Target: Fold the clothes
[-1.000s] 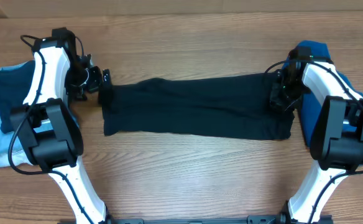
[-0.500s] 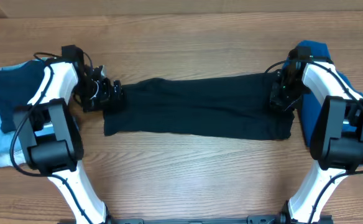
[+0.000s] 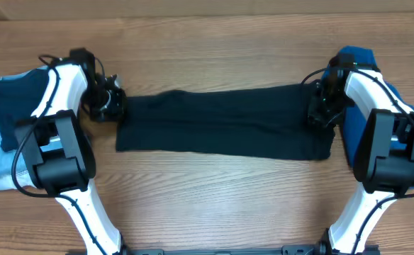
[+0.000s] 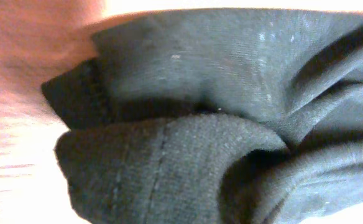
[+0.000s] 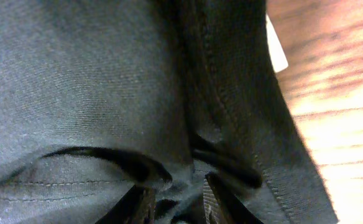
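Two arms bracket the black shirt point(image 3: 221, 131), which lies stretched in a long band across the middle of the table point(image 3: 207, 205). At its far left corner the left gripper point(image 3: 112, 105) is clamped tight on the cloth, which bunches close before its camera. At the other end the right gripper point(image 3: 322, 110) is narrowly parted, with a pinch of fabric between its fingers point(image 5: 138, 208). The step looks like securing the left end for a fold while the right gripper lets go; next, the left corner likely needs lifting and carrying while the right arm moves off empty. A second ago the left jaws stood wide beside the corner; they have since pushed in and closed, while the right arm has not moved.
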{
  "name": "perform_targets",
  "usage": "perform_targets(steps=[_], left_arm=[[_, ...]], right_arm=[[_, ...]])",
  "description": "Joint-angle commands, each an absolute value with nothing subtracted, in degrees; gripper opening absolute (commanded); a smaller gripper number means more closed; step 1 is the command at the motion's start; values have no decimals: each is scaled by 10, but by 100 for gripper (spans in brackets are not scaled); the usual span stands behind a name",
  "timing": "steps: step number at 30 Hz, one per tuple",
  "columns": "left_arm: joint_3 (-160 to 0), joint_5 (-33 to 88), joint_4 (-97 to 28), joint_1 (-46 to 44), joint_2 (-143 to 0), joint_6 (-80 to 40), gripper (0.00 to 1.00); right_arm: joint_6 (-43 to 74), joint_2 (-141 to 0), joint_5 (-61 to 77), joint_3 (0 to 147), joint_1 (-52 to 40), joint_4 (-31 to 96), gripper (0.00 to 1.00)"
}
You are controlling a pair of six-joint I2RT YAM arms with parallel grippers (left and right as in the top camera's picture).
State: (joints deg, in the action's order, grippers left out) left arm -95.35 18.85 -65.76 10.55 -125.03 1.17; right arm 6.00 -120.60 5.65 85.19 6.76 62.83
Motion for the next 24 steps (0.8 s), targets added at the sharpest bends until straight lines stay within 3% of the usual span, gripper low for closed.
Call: perform_targets(steps=[1,7,12,24], left_arm=[[-1038,94,-683,123,-1249,11,4],[-1111,-57,-723,126,-1248,-12,4],[-1180,-32,-769,93,-1248,-41,4],[-1162,-96,-777,-190,-1249,-95,4]], right_arm=[[60,-1187,59,884,79,641,32],[55,-1096,80,931,79,674,37],[55,-1090,81,931,79,692,37],[55,-1090,81,931,79,715,37]])
